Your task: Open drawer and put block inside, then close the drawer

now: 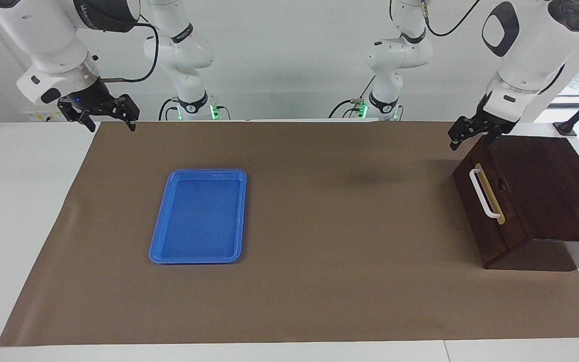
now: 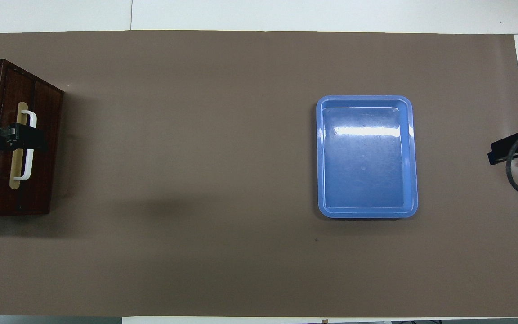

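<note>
The dark wooden drawer (image 1: 501, 221) is shut in its box at the left arm's end of the table, its white bar handle (image 1: 480, 193) facing the table's middle. It also shows in the overhead view (image 2: 45, 184). The yellow block is not in view. My left gripper (image 1: 469, 143) hangs open just above the box's upper edge nearest the robots; in the overhead view it (image 2: 34, 139) covers the handle (image 2: 29, 168). My right gripper (image 1: 110, 123) waits open in the air over the mat's edge at the right arm's end, and also shows in the overhead view (image 2: 493, 155).
An empty flat blue tray (image 1: 159, 236) lies on the brown mat (image 1: 350, 261) toward the right arm's end; it also shows in the overhead view (image 2: 413, 153). White table shows around the mat.
</note>
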Tool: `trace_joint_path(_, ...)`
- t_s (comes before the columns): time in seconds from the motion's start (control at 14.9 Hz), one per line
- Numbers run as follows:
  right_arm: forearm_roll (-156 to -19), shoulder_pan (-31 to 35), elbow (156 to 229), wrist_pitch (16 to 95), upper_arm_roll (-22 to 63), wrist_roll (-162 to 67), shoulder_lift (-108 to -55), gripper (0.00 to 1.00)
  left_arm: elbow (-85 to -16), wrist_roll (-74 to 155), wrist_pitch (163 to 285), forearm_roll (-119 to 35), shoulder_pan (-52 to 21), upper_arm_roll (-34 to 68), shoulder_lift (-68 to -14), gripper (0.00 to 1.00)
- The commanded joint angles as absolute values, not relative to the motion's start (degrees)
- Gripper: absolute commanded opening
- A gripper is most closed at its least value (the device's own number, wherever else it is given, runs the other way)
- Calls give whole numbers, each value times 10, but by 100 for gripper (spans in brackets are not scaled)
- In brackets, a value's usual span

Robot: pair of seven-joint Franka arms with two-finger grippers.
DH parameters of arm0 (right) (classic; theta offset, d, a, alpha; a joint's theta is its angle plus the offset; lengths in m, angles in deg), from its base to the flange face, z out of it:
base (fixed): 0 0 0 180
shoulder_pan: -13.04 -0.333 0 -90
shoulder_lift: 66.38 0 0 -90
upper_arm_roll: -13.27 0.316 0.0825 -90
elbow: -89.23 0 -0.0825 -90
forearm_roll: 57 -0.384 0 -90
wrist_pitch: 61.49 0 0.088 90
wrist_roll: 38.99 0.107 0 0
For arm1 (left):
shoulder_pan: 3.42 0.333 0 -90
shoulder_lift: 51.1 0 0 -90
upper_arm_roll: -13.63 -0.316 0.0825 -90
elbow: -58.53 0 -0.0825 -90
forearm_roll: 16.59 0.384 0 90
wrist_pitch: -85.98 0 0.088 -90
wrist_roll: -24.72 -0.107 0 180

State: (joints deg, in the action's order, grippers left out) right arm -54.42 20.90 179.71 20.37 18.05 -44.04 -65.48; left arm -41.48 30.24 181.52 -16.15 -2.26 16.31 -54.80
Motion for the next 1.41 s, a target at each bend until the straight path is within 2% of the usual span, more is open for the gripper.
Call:
trace_joint_path(0.0, -543, 216, 1807, 215, 188, -438, -649, 100, -421, 300, 1813, -167, -46, 146, -558, 100)
trace_joint_path(1.35, -543, 214, 1807, 216, 188, -436, -649, 100, -415, 291, 1790, -167, -72, 154, -557, 100)
